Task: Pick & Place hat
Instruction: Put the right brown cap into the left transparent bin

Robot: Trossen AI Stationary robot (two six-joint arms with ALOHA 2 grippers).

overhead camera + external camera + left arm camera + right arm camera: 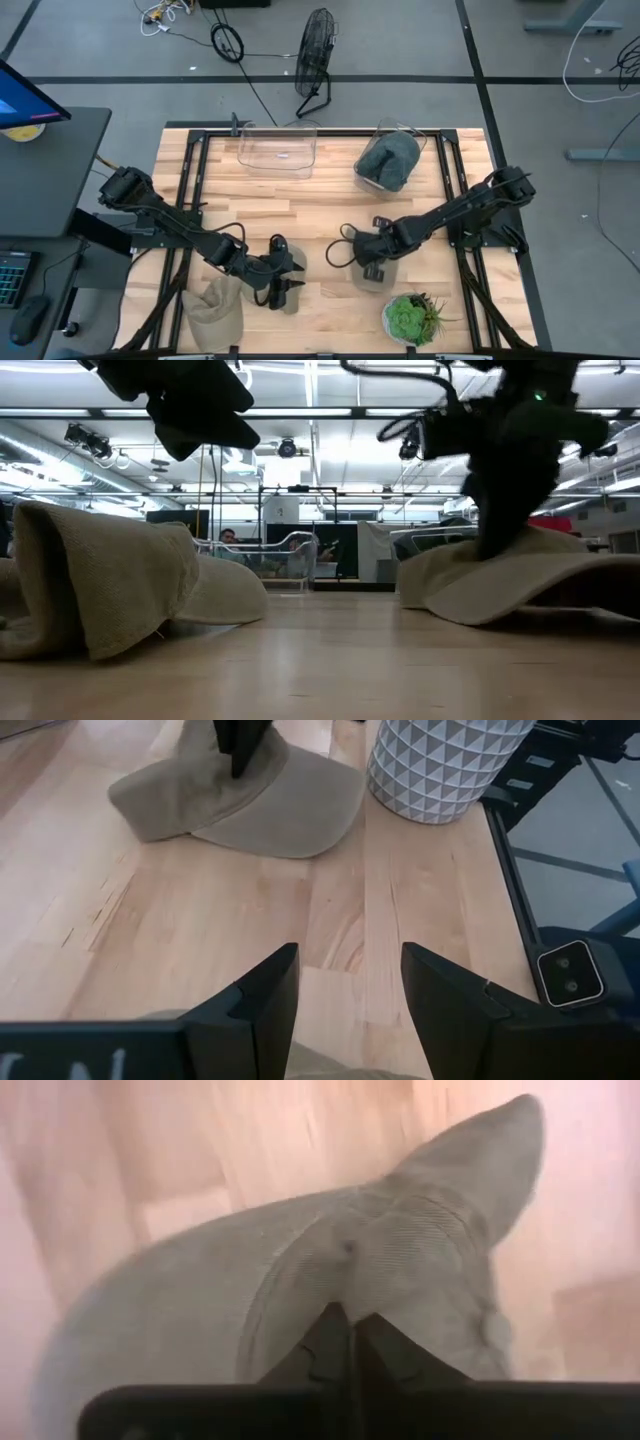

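gripping step in hand: right gripper (377, 268) pinches the hat (378, 275) crown, fingers closed on fabric. left gripper (347, 982) hovers open, empty. next move calls for a lift.

Soft matt tan cloth hat (240, 805), smooth pale wood table (200, 920) with a light shine, clear shiny plastic bins (277, 148), dark matt plastic fingers (262, 1005), bumpy white pot (440, 765)

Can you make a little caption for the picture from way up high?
Right gripper pinches a tan hat on the table; left gripper hovers open beside another hat.
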